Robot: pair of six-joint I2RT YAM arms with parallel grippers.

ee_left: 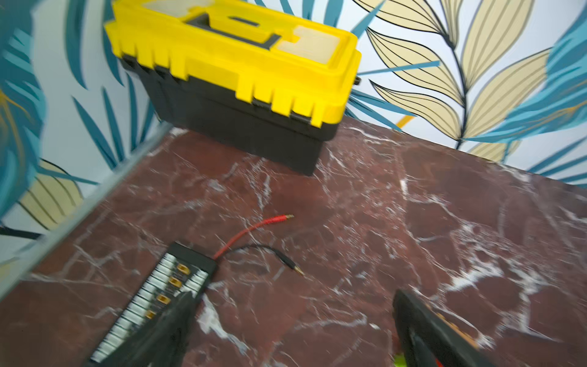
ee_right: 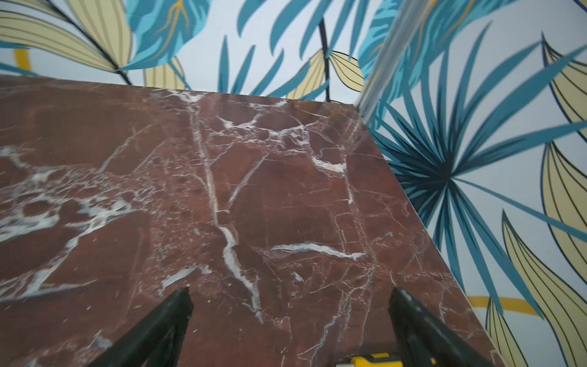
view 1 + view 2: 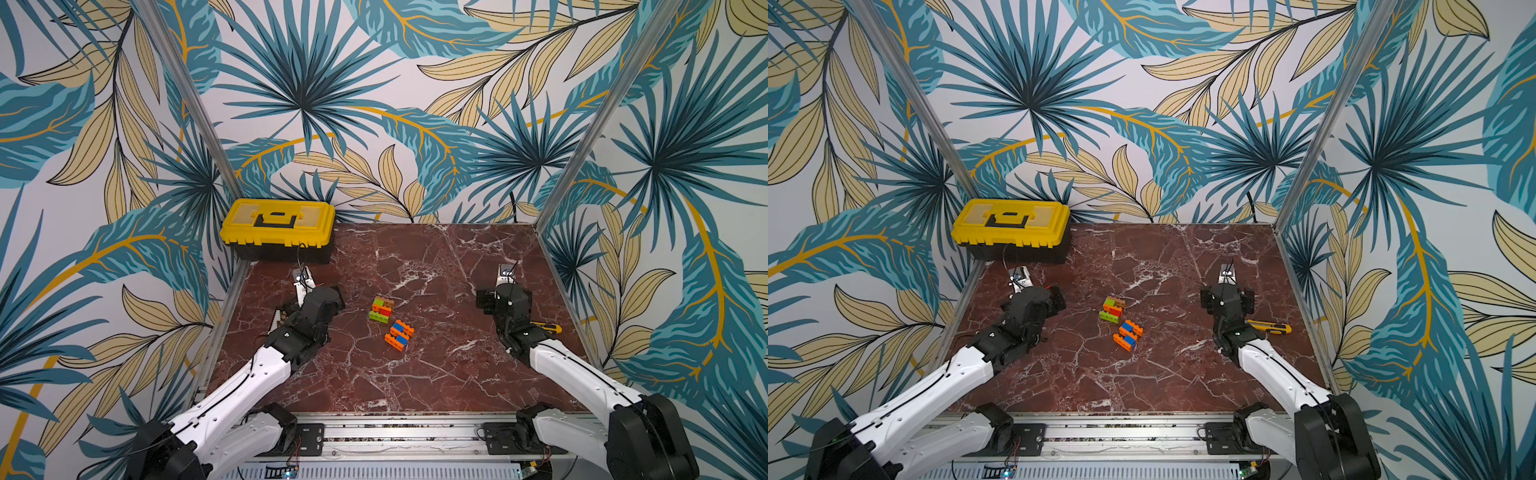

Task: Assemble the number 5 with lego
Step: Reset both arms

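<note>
The lego lies mid-table in both top views as two clusters. A green, orange, red and tan cluster [image 3: 381, 309] [image 3: 1113, 309] sits just behind an orange and blue striped cluster [image 3: 400, 334] [image 3: 1128, 334]. They lie close together, corner to corner. My left gripper [image 3: 318, 297] [image 1: 293, 298] is left of them, open, with only bare marble between its fingers. My right gripper [image 3: 505, 291] [image 2: 291, 294] hangs well to the right, open and empty. Neither gripper touches a brick.
A yellow toolbox [image 3: 278, 228] [image 1: 238, 63] stands at the back left corner. A black strip with yellow marks [image 1: 152, 305] and red and black leads [image 1: 254, 228] lie under my left gripper. A yellow utility knife [image 3: 546, 328] [image 2: 370, 360] lies by the right arm.
</note>
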